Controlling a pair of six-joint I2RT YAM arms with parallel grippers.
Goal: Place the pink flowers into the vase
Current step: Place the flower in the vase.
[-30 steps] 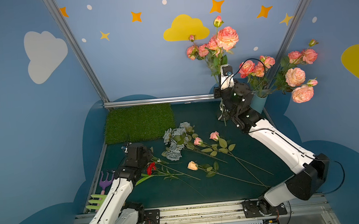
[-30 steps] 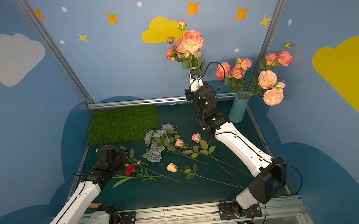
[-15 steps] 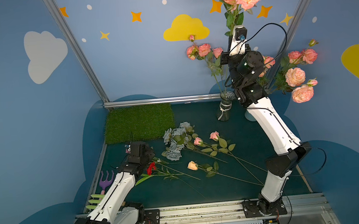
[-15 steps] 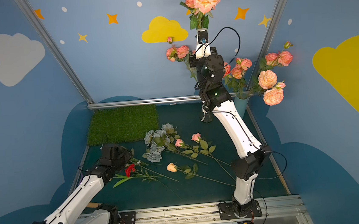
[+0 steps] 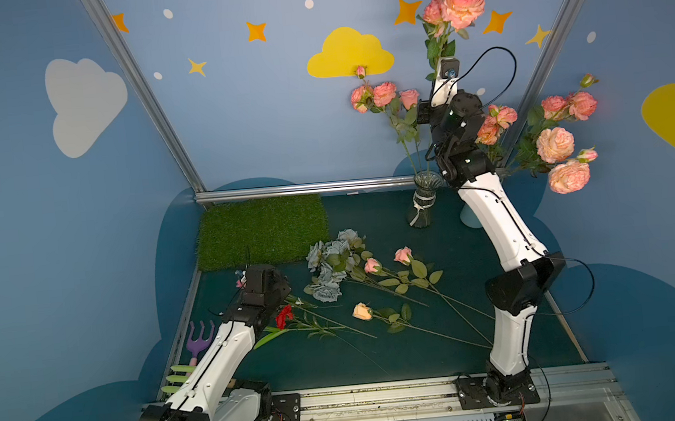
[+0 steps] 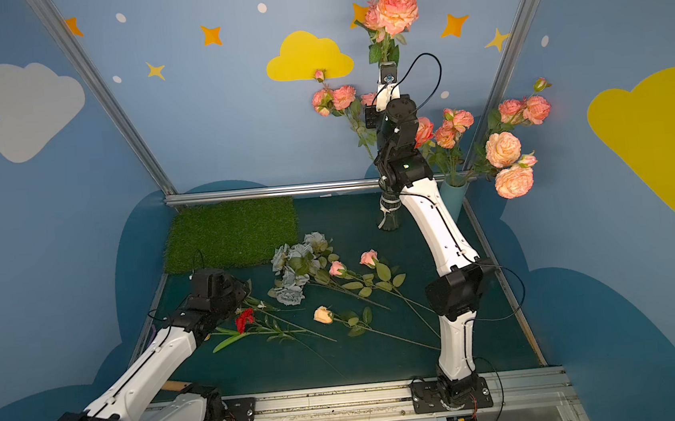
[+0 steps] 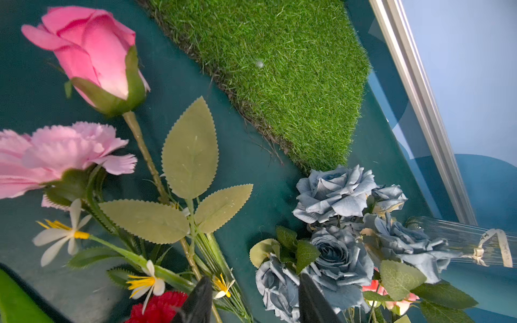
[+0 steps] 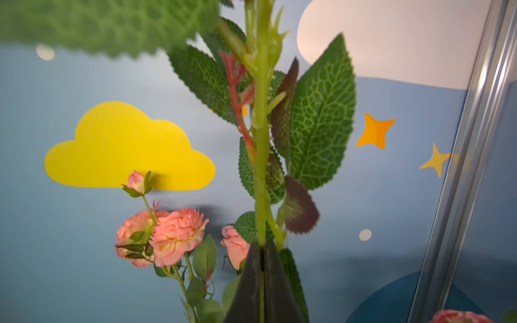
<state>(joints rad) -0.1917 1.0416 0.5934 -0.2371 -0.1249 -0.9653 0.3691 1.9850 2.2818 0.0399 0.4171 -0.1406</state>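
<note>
Right claw [image 8: 261, 249] tight on the pink flowers [image 5: 462, 0] stem; left claw [image 7: 254, 279] apart, empty.

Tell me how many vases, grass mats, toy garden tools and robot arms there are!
Vases: 2, glass vase and blue vase
Grass mat: 1
Toy garden tools: 2, purple fork and green rake
Robot arms: 2, left arm and right arm
Total: 7
</note>
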